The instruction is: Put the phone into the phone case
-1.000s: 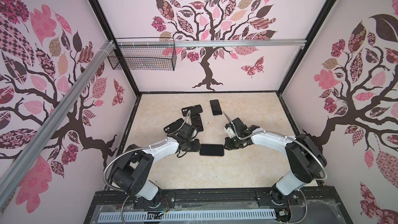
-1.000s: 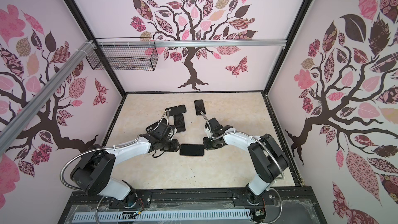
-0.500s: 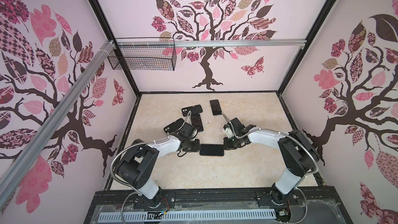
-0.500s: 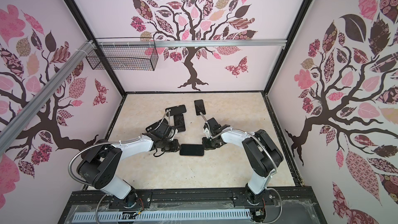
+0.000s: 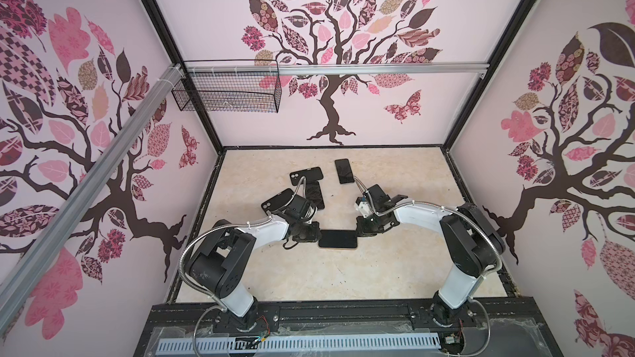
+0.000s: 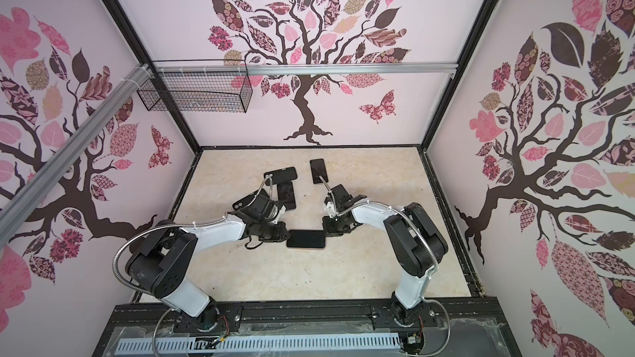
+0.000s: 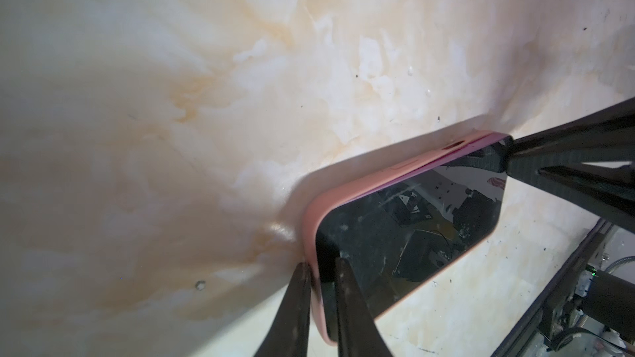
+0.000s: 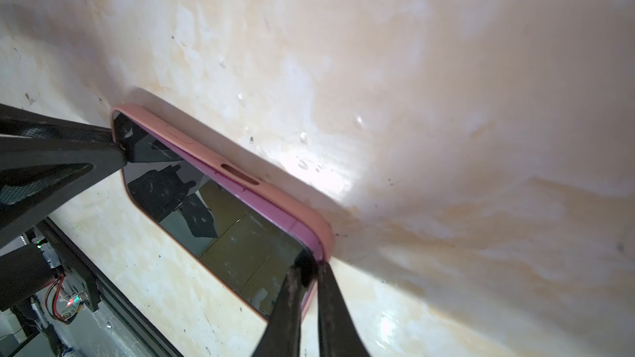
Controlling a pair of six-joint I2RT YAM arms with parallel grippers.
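Note:
A dark-screened phone (image 5: 337, 238) (image 6: 305, 238) lies screen up in a pink phone case (image 7: 311, 221) (image 8: 302, 214) mid-table. Its purple far long edge (image 8: 240, 187) stands slightly above the case rim. My left gripper (image 5: 318, 235) (image 7: 321, 264) is shut on the left end, one finger on the screen (image 7: 412, 228) and one outside the case wall. My right gripper (image 5: 357, 231) (image 8: 308, 267) pinches the right end the same way. Each wrist view shows the opposite gripper's fingers at the phone's far end.
Behind the arms lie two black cases (image 5: 305, 176) (image 5: 276, 200) and two bare phones (image 5: 344, 171) (image 5: 315, 194). A wire basket (image 5: 226, 91) hangs on the back wall. A black rail (image 5: 343, 314) runs along the table's front edge.
Both grippers have narrowed onto the ends of the cased phone. The phone has stayed in place and the arms have barely shifted.

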